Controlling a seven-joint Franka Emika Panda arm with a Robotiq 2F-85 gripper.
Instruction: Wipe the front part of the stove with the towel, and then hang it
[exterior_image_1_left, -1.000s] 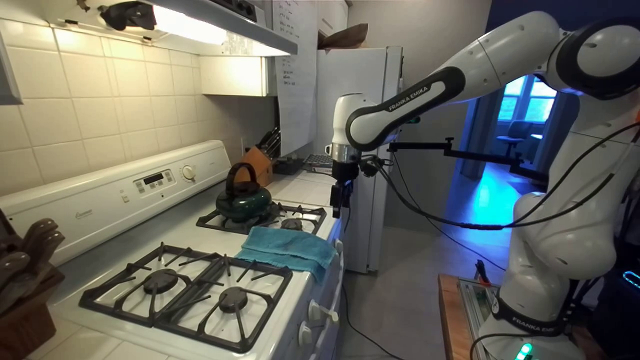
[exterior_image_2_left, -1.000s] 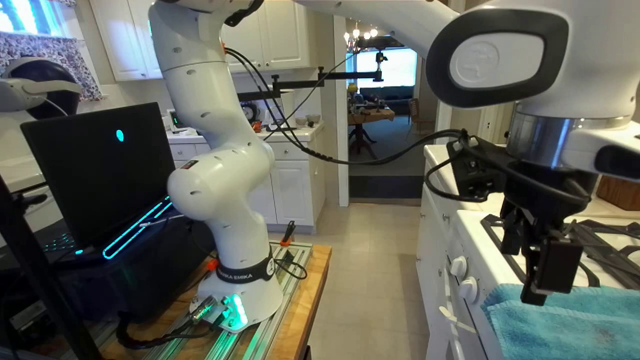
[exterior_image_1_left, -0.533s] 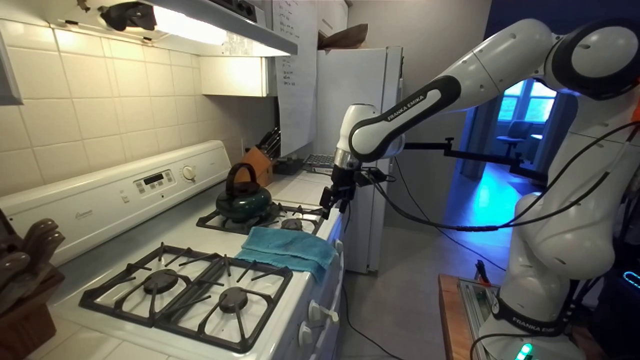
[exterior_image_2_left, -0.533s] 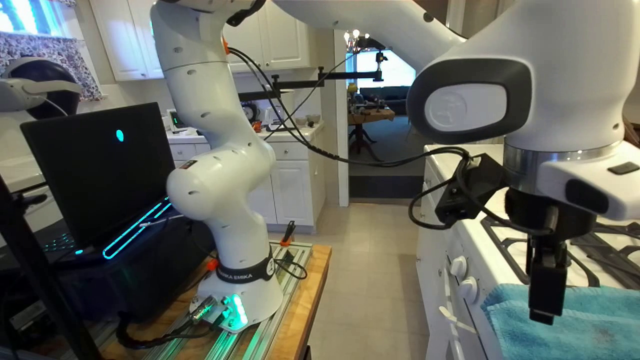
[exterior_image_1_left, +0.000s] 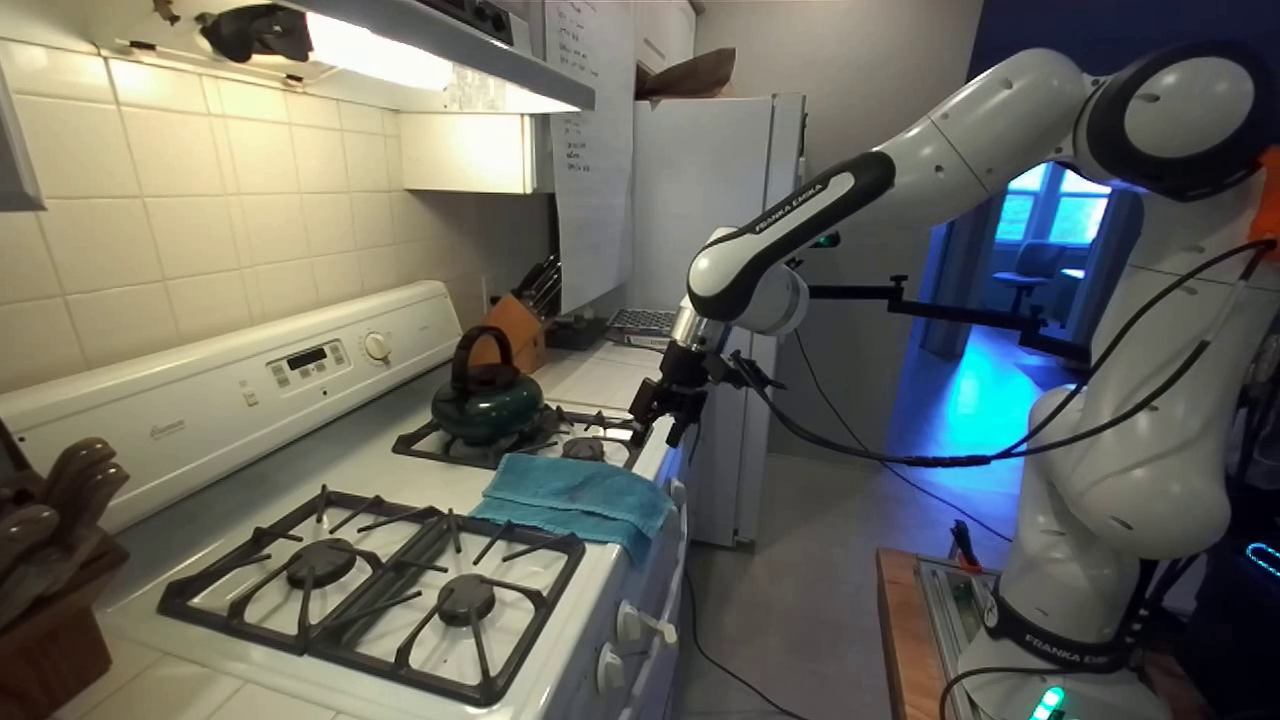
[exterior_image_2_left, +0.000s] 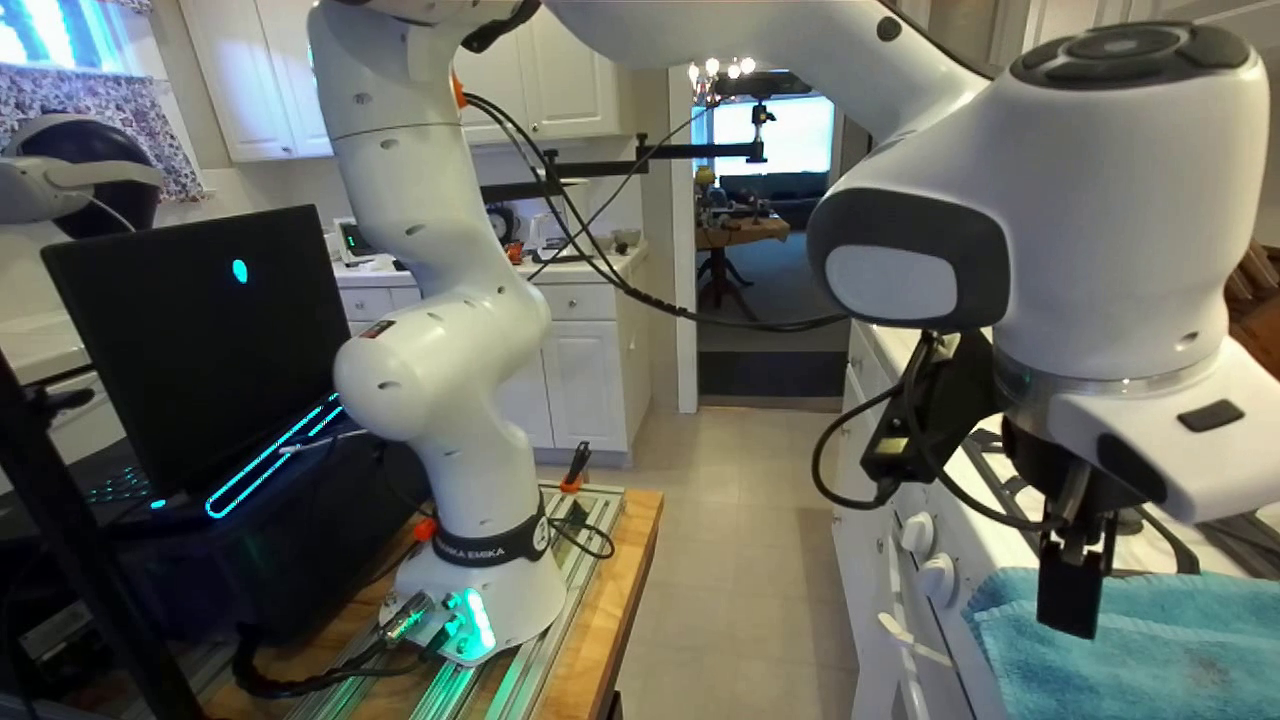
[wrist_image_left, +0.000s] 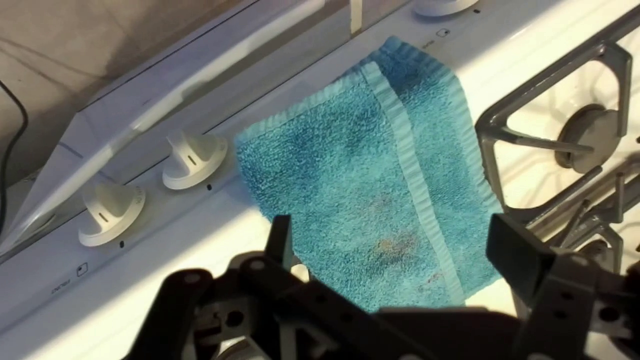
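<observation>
The teal-blue towel (exterior_image_1_left: 570, 495) lies folded and rumpled on the front part of the white stove (exterior_image_1_left: 435, 485), between the two pairs of black grates. One end drapes over the front edge. In the wrist view the towel (wrist_image_left: 350, 165) shows a brownish stain and pale hem bands. My gripper (exterior_image_1_left: 660, 418) is open and empty, tilted, above the stove's front edge near the far front burner. In the wrist view my gripper (wrist_image_left: 391, 235) has its fingers wide apart, with the towel seen below and between them. The fingers appear apart from the towel. It also shows in an exterior view (exterior_image_2_left: 1075, 590).
A dark green kettle (exterior_image_1_left: 487, 408) stands on the far back burner. Front knobs (wrist_image_left: 195, 157) and an oven handle (wrist_image_left: 165, 102) stick out from the stove's front. A knife block (exterior_image_1_left: 55, 600) stands at the near corner. The range hood (exterior_image_1_left: 450, 50) hangs above.
My gripper has come down and tilted from pointing straight down, with its fingertips swinging toward the stove. The forearm has lowered. The towel has not moved.
</observation>
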